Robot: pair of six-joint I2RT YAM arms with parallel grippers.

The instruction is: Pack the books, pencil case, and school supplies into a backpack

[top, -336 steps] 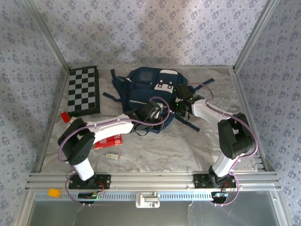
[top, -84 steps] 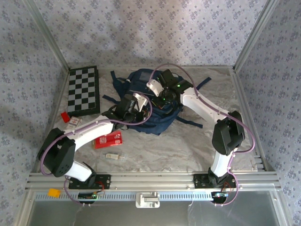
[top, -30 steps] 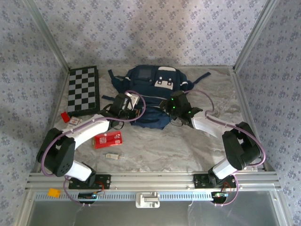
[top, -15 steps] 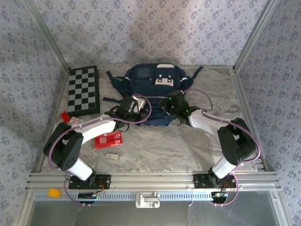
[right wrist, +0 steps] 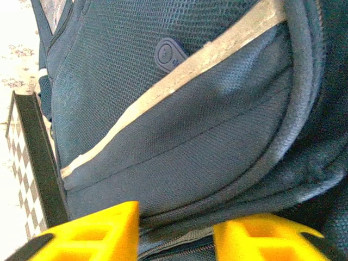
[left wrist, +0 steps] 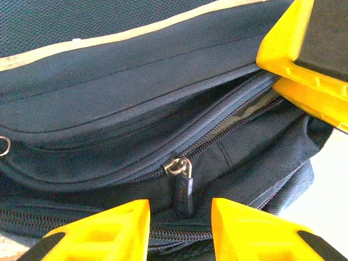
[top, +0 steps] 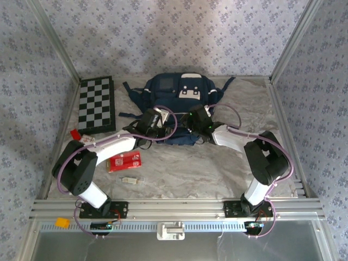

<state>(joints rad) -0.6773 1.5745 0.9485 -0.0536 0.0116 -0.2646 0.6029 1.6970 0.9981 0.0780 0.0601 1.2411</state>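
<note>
The navy backpack [top: 182, 95] lies at the back middle of the table, its zipped edge facing the arms. My left gripper [top: 161, 126] is at that near edge, open, and the dark zipper pull [left wrist: 183, 191] hangs untouched in the gap of the left gripper [left wrist: 179, 217]. My right gripper [top: 192, 125] sits just to the right, also open [right wrist: 175, 228], with its fingers [right wrist: 98, 231] against the backpack's fabric [right wrist: 179, 109] above the zipper. The red pencil case [top: 124, 161] lies flat near the left arm. A small pale stick [top: 129, 180] lies in front of it. The books are out of view.
A chequered board [top: 97, 104] lies at the back left, with a tiny red block [top: 74, 134] and a white card [top: 86, 140] in front of it. Dark backpack straps [top: 129, 115] trail to the left. Metal frame rails border the table.
Both grippers have drawn closer together at the backpack's near edge. The left jaws have opened around the zipper pull. The backpack has bunched slightly toward the back.
</note>
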